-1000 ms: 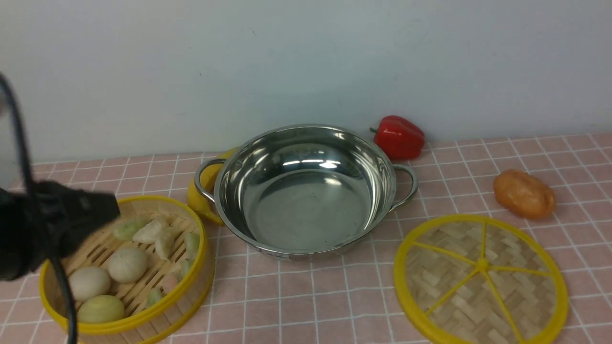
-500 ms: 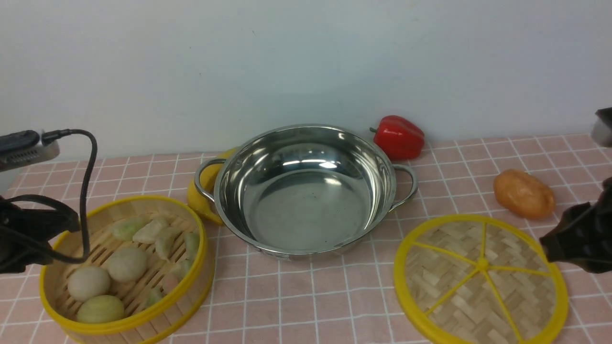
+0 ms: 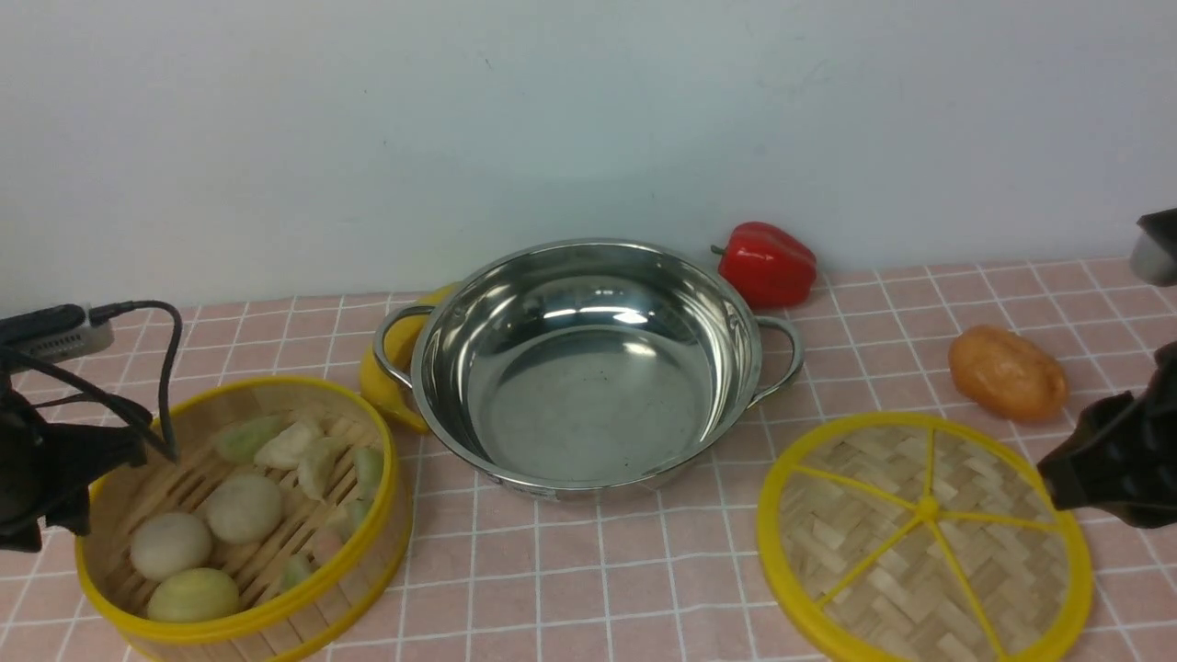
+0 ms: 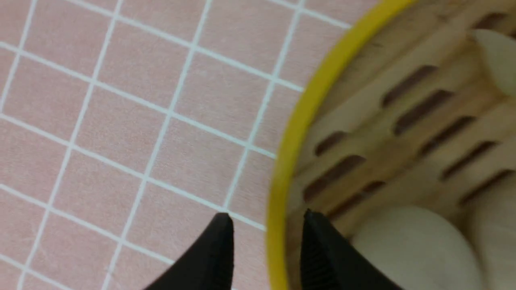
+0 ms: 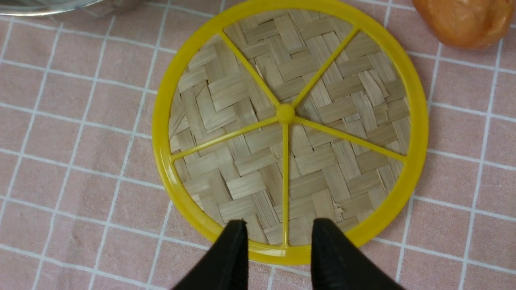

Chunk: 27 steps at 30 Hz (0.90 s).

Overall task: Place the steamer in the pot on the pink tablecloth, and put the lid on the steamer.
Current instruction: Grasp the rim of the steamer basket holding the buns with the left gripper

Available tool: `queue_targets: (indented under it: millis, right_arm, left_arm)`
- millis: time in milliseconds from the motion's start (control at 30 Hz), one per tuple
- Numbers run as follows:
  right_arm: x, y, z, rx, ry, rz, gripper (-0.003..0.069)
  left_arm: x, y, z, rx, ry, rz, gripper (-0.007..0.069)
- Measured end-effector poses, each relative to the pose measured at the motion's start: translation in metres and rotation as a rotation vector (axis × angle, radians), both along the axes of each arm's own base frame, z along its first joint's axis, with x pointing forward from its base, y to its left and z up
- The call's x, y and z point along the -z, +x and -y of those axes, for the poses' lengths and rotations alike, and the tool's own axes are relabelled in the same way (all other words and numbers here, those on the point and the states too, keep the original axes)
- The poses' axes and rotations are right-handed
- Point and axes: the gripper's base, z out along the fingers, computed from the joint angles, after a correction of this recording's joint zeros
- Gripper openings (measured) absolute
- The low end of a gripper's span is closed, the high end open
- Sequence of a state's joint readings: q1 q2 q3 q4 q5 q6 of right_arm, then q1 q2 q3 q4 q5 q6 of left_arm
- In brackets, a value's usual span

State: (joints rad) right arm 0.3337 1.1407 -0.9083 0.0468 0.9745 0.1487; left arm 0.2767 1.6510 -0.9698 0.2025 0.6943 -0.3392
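The steamer (image 3: pixel 276 614) is sitting at the lower left of the front view on the pink tablecloth (image 3: pixel 598 570), just beside the pot (image 3: pixel 588 386) at centre. The left fingers (image 4: pixel 213 257) are standing apart, straddling the steamer's yellow rim, one outside and one inside. The lid (image 3: pixel 924 538) is lying flat at the lower right, and the right fingers (image 5: pixel 229 257) are hovering apart over its yellow rim. A red pepper (image 3: pixel 768 264) is lying behind the pot at upper right.

Pink white-gridded tablecloth (image 3: pixel 598 570); yellow-rimmed steamer (image 3: pixel 360 588); silver pot (image 3: pixel 588 405); red pepper (image 3: pixel 768 264).
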Motion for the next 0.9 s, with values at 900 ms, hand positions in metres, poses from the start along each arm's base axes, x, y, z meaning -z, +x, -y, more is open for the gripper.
queue_targets:
  millis: [900]
  right_arm:
    - [0.0, -0.001, -0.004, 0.007, 0.05, -0.014, 0.0241]
  left_arm:
    - [0.03, 0.014, -0.007, 0.049, -0.012, -0.008, 0.004]
